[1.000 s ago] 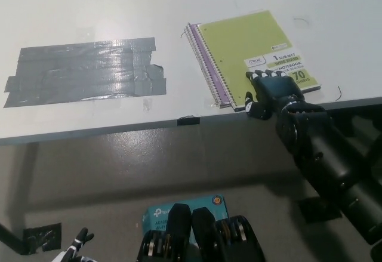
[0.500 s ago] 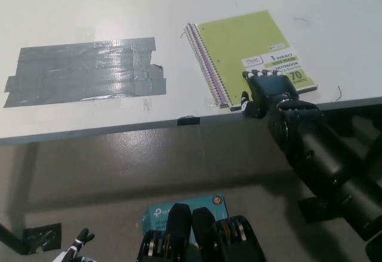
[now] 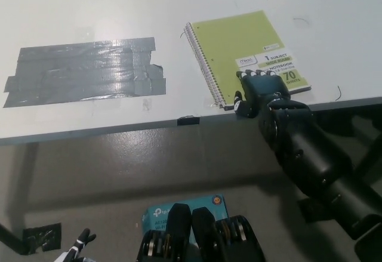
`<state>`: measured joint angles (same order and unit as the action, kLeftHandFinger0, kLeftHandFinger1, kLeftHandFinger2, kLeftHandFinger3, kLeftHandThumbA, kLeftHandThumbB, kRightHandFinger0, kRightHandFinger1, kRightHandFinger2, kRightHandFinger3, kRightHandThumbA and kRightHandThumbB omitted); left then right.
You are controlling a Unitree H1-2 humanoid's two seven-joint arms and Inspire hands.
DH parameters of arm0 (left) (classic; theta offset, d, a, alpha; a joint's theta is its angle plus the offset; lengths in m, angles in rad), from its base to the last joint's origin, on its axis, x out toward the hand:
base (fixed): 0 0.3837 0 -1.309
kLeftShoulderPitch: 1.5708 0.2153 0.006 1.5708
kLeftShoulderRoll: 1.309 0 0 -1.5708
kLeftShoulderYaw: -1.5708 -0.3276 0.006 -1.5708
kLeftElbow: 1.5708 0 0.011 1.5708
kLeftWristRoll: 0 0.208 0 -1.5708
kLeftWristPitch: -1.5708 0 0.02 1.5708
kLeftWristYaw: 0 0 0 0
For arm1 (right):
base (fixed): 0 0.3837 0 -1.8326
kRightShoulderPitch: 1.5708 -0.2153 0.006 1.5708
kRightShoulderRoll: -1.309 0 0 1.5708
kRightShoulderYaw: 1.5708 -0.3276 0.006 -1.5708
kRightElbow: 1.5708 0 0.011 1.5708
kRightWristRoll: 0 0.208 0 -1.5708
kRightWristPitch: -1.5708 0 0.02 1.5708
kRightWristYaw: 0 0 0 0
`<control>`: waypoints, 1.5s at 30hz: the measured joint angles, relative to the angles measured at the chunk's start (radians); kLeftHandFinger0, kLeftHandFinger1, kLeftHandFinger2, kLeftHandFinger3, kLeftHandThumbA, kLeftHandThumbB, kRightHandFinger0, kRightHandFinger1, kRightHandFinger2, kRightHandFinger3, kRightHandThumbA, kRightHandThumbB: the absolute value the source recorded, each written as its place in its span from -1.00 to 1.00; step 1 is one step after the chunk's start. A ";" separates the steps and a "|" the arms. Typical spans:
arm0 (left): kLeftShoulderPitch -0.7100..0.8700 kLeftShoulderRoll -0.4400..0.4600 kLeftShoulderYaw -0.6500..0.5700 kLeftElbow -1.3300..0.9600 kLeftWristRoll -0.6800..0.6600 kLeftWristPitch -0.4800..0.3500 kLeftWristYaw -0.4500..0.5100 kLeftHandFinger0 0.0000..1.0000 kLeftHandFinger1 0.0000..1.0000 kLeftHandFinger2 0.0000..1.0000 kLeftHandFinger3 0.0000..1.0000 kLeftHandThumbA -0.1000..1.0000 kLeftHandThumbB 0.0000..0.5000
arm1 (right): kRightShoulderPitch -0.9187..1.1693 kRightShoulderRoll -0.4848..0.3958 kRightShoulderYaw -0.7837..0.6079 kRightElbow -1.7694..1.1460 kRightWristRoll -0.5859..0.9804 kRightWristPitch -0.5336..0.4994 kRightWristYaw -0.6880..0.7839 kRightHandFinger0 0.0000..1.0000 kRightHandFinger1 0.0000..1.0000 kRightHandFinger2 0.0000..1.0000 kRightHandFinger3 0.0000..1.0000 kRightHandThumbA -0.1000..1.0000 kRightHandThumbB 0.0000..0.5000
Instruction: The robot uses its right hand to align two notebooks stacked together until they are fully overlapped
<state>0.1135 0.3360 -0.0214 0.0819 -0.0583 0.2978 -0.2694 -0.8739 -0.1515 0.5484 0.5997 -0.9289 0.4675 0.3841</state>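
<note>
The green notebook has slid left over the purple one beneath, now almost hidden. The black right hand rests flat, fingers spread, gripping nothing, on its near corner beside the table edge. Light, slippery covers; push flat.

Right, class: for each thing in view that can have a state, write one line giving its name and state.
green notebook: closed, flat on the table, hiding the one beneath
right hand: fingers spread on its near corner
left hand: low, resting
grey tape: stuck flat
</note>
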 measured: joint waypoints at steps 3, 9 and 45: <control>0.000 0.000 -0.002 0.000 0.000 0.000 0.000 -0.41 -0.23 -0.13 1.00 1.00 1.00 | 0.005 0.031 -0.056 0.001 -0.038 0.001 0.015 1.00 1.00 1.00 1.00 1.00 0.87; 0.001 0.000 -0.005 0.000 0.000 0.000 0.000 -0.46 -0.25 -0.14 1.00 1.00 1.00 | 0.016 0.077 -0.133 -0.003 -0.134 0.001 0.046 1.00 1.00 1.00 1.00 1.00 0.81; 0.072 -0.002 -0.019 -0.003 -0.001 0.005 -0.001 -0.47 -0.30 -0.21 1.00 1.00 1.00 | -0.338 0.045 -0.135 -0.001 -0.253 -0.002 0.097 1.00 1.00 1.00 1.00 1.00 -0.39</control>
<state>0.1852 0.3342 -0.0402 0.0788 -0.0590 0.3032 -0.2701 -1.2119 -0.1061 0.4139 0.5987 -1.1817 0.4657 0.4808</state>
